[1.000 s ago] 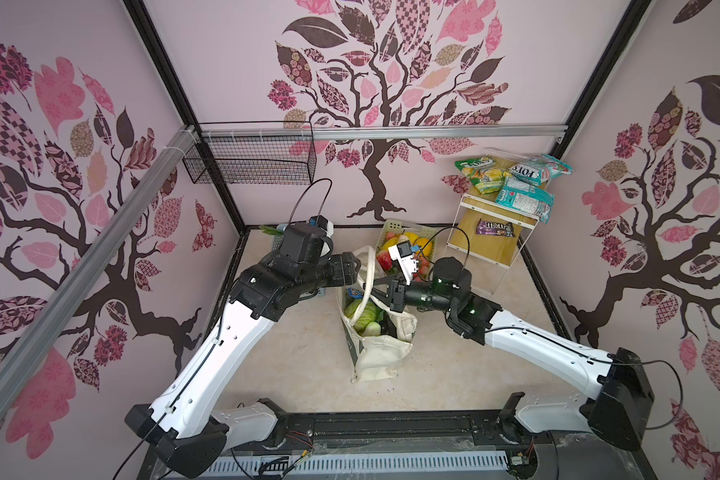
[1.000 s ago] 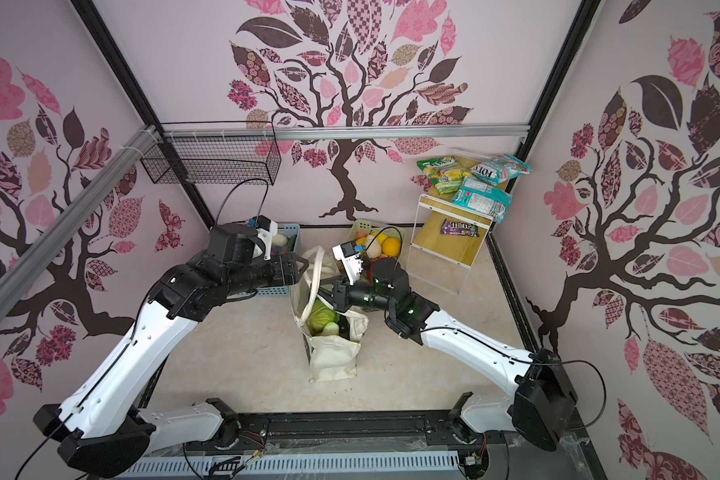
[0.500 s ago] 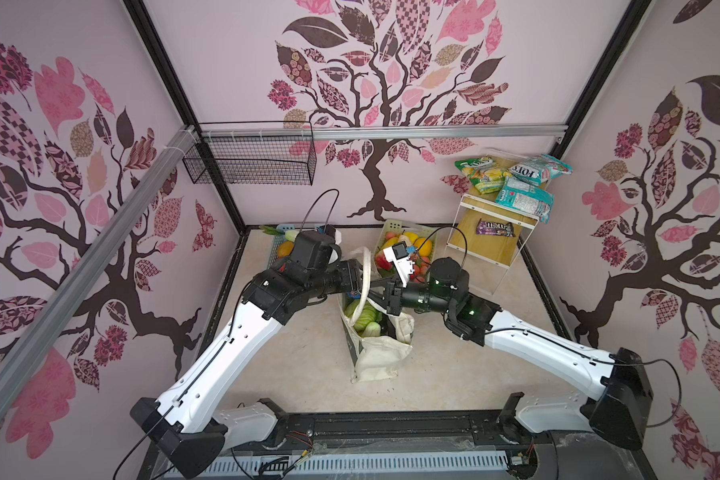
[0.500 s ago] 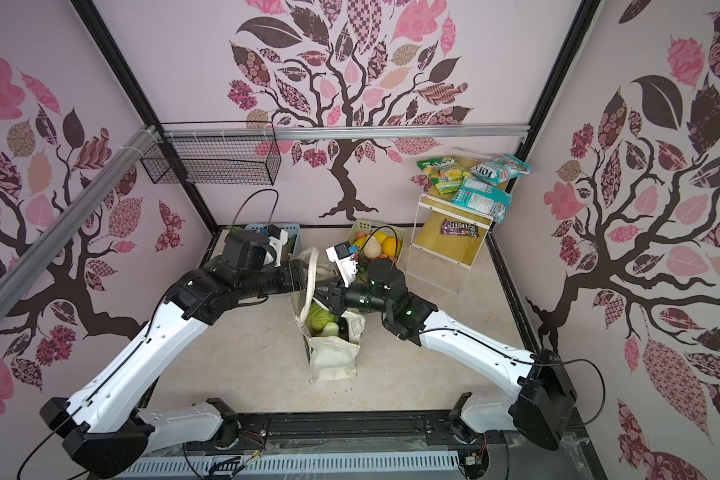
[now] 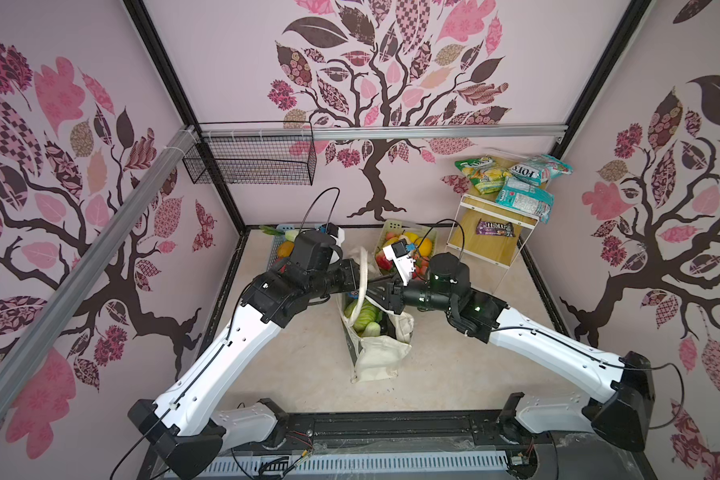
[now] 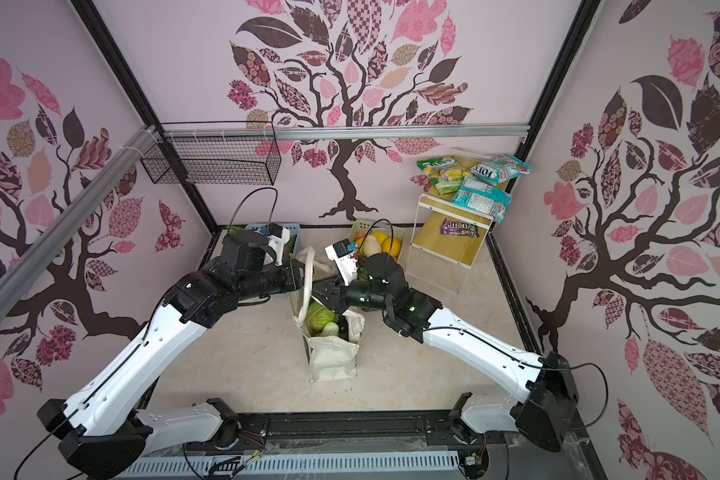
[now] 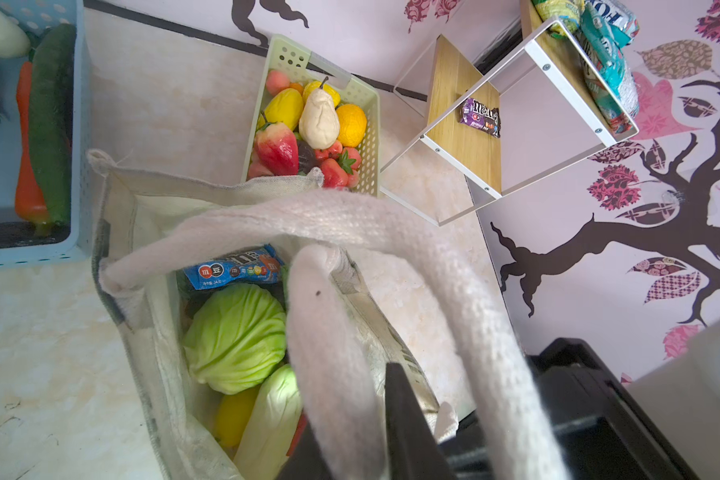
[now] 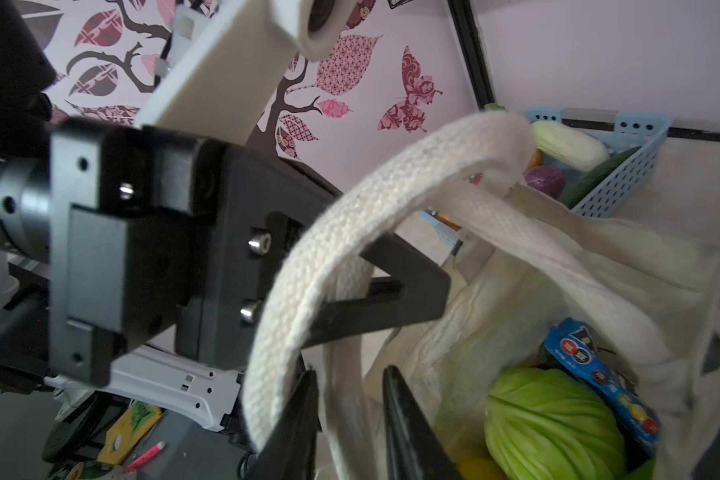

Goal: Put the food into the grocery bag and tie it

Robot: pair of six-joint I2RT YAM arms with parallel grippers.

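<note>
Apparently to start the knot, the left fingers (image 7: pixel 404 424) pinch one handle (image 7: pixel 321 353) of the filled grocery bag (image 5: pixel 375 357) upright; the right fingers (image 8: pixel 404 432) stand parted, loosely straddling a strap (image 8: pixel 341 399).

A blue basket (image 7: pixel 82 166) stands at the far edge of the surface, left of the middle, with a dark green cucumber (image 7: pixel 51 124) and an orange vegetable (image 7: pixel 26 166) inside. A pale-green basket (image 7: pixel 373 124) near the far edge's middle holds a pale pear (image 7: pixel 319 120), an orange (image 7: pixel 352 124) and strawberries (image 7: pixel 333 172). In the far right corner, a white-framed wooden shelf (image 5: pixel 491 245) carries a brown M&M's packet (image 5: pixel 497 228) on its lower board and Fox's candy bags (image 5: pixel 524 199) on top. A black wire basket (image 5: pixel 250 164) hangs on the back wall rail.
</note>
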